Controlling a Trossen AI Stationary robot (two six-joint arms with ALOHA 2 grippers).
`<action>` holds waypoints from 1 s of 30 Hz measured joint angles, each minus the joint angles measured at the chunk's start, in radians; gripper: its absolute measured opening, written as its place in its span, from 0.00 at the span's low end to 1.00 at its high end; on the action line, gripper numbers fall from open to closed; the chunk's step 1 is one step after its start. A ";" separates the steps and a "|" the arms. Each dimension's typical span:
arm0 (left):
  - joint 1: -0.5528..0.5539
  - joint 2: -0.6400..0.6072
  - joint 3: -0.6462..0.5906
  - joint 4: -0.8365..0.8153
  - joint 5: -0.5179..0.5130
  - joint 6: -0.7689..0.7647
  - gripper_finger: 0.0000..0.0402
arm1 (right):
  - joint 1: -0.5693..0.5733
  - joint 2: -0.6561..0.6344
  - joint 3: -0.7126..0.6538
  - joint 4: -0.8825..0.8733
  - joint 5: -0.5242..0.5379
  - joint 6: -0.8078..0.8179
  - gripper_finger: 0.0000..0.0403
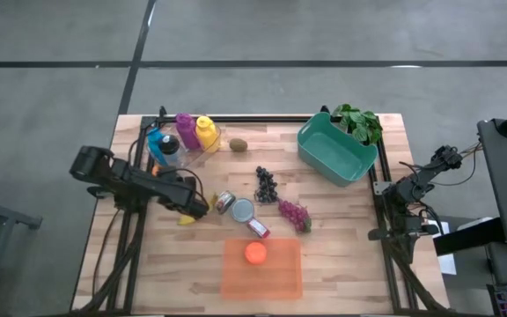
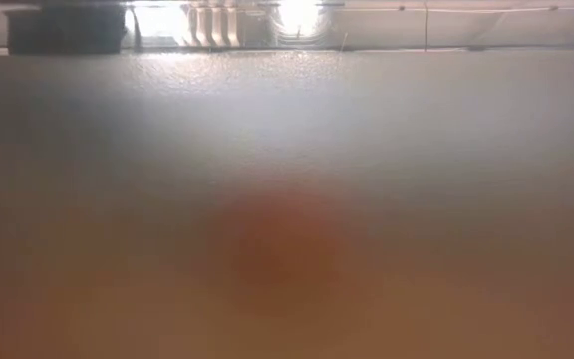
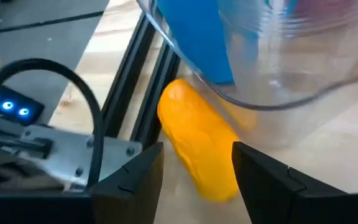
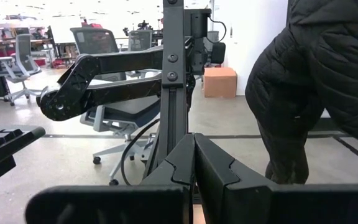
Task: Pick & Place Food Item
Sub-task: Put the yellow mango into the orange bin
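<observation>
Nearest, orange tray point(image 1: 275, 280) at the table's front edge, holding one orange round item point(image 1: 255, 254). Behind it, two cans point(image 1: 234, 205), dark grapes point(image 1: 266, 184), red grapes point(image 1: 294, 214). Left gripper point(image 1: 197, 209), raised over the table, fingers point(image 3: 135, 177) half-spread either side of a yellow food item point(image 3: 199, 146), grip not confirmed. Farther back, kiwi point(image 1: 238, 145), teal bin point(image 1: 335, 149). Right gripper point(image 4: 194, 163) closed, empty, over the table's right edge.
</observation>
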 joint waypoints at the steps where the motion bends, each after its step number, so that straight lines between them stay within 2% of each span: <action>1: 0.000 -0.004 -0.018 0.022 -0.010 -0.001 0.48 | 0.000 0.000 0.000 0.000 0.000 0.000 0.02; 5: 0.000 -0.007 -0.072 0.108 -0.017 0.008 0.48 | 0.000 0.000 0.000 0.000 0.000 0.000 0.02; 19: 0.004 0.001 -0.068 0.108 0.026 0.028 0.48 | 0.000 0.000 0.000 0.000 0.000 0.000 0.02; 30: 0.018 0.084 -0.070 0.151 0.084 0.030 0.48 | 0.000 0.000 0.000 0.000 0.000 0.000 0.02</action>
